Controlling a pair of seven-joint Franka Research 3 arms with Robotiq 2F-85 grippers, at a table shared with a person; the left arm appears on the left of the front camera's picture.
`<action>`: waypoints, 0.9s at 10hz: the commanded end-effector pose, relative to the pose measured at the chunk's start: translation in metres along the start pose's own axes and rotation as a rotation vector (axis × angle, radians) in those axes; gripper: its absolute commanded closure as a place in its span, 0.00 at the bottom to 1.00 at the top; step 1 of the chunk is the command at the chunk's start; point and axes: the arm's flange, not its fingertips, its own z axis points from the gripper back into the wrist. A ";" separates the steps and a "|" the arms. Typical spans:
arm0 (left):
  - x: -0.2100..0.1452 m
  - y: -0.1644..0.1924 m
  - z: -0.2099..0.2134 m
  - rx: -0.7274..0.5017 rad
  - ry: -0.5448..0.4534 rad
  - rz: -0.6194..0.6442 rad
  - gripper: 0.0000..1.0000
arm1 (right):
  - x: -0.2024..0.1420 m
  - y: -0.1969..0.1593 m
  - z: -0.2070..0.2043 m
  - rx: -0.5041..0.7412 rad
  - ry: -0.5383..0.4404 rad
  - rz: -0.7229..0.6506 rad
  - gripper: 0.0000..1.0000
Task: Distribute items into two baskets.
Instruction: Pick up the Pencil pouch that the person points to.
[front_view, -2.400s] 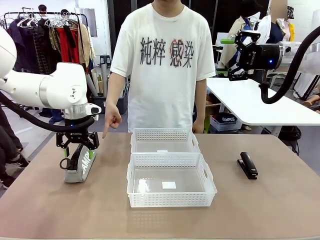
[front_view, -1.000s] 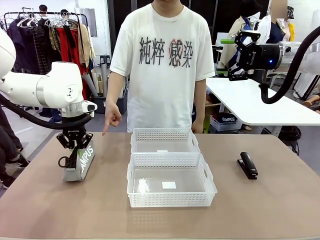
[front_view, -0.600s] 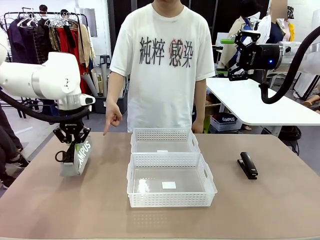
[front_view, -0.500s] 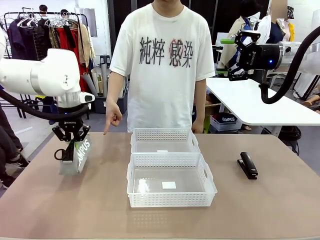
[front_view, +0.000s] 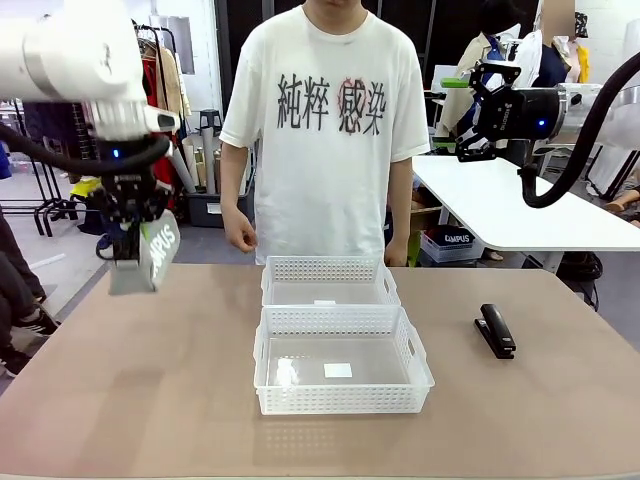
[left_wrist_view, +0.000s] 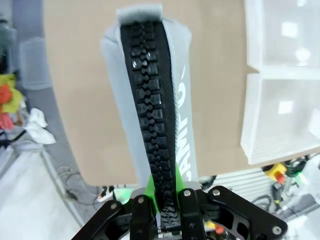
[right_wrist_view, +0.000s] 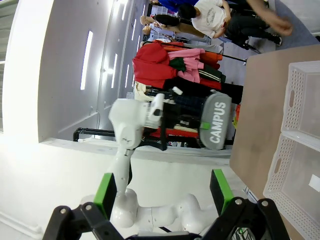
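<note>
The grey pouch with white "CAMPUS" lettering hangs in the air above the table's left side, my left gripper shut on its top end. In the left wrist view its black zipper runs straight up from my shut left gripper. The two white lattice baskets stand end to end at the table's middle, the far one behind the near one, both with nothing in them. The black stapler lies at the right. My right gripper is held high at the right, open; beyond its green fingertips I see the pouch far off.
A person in a white T-shirt stands at the far edge, one hand hanging just behind the table's far edge, left of the far basket. A white side table stands behind at the right. Bare tabletop lies left and right of the baskets.
My left arm has lifted the pouch off the table and raised it well above the surface. The person's pointing hand has relaxed and drawn back. The right arm has not moved.
</note>
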 end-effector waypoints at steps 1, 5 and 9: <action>0.001 -0.009 0.050 0.004 -0.007 0.014 1.00 | -0.001 0.001 0.000 0.003 -0.002 0.001 0.00; -0.010 -0.027 0.130 -0.046 -0.028 -0.029 1.00 | -0.001 0.001 0.000 0.003 -0.002 0.001 0.00; -0.025 -0.031 0.167 -0.084 -0.094 -0.021 1.00 | -0.001 0.001 0.000 0.003 -0.002 0.001 0.00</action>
